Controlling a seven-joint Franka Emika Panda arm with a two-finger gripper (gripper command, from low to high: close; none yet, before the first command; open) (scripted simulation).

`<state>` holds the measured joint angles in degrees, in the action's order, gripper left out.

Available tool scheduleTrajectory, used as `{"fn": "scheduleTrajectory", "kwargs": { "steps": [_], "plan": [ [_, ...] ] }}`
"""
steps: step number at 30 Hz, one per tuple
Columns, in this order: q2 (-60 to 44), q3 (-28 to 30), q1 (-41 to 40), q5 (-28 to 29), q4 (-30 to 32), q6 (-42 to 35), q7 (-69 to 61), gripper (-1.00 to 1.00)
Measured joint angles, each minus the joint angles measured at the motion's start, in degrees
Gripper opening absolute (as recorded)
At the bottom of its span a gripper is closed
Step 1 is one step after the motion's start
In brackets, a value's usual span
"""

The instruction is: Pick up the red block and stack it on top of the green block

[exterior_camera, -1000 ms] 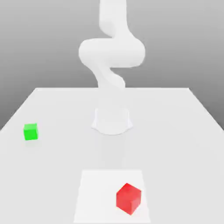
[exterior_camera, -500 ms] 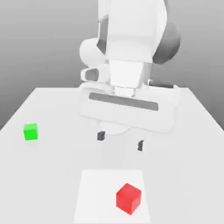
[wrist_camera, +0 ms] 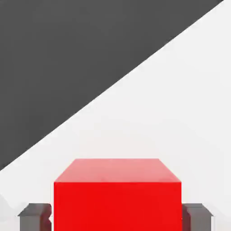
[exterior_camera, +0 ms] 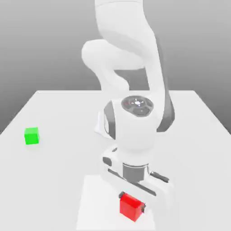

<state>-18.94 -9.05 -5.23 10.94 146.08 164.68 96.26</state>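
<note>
Gripping stage: the red block (exterior_camera: 131, 206) is seen clamped between the two dark fingertips (exterior_camera: 122, 195), one pressed against each of two opposite faces.
Red block, place: it is judged to rest on the pale square patch (exterior_camera: 97, 203) of the table (exterior_camera: 189, 135), directly under the hand and centred in the gap of the jaws.
Red block, hand view: the red block (wrist_camera: 117, 194) is shown square-on, with a dark fingertip (wrist_camera: 35, 215) touching one side and its partner touching the other.
Jaws, state: narrowed onto the red block, as tight as its width allows; nothing else is held.
Gripper, pose: the gripper (exterior_camera: 132, 201) is pointed straight down, and the white wrist is stacked above it.
Long axis: none is offered, since a cube is held; the grip is taken across parallel faces, so no twist is expected to be needed.
Green block, direction: the green block (exterior_camera: 31, 136) lies well apart from the jaws, toward the exterior view's left and farther back on the table, alone on bare surface.
Deciding relation: from the jaws, a lift and then a long diagonal carry toward the green block is judged to be called for.
Risk: a slip in the pinch is considered possible if the lift is abrupt.
Progress: grasp made, stack not yet done.
</note>
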Motion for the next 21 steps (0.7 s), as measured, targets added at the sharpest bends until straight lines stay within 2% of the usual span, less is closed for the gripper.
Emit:
{"fn": "scheduleTrajectory", "kwargs": {
  "steps": [3, 8, 12, 15, 21],
  "plan": [
    [-0.2, 0.1, 0.1, 0.1, 0.0, 0.2, 0.1, -1.00],
    [8.8, -3.1, -2.0, -5.4, 1.5, -7.1, -4.0, -1.00],
    [13.0, 3.1, -7.0, -4.7, 4.0, -9.0, 1.0, -1.00],
    [15.7, 8.4, -15.2, -2.9, 6.2, -9.6, 6.8, -1.00],
    [21.2, 15.2, -31.2, -0.4, 10.5, -10.5, 17.6, -1.00]
  ]
}}
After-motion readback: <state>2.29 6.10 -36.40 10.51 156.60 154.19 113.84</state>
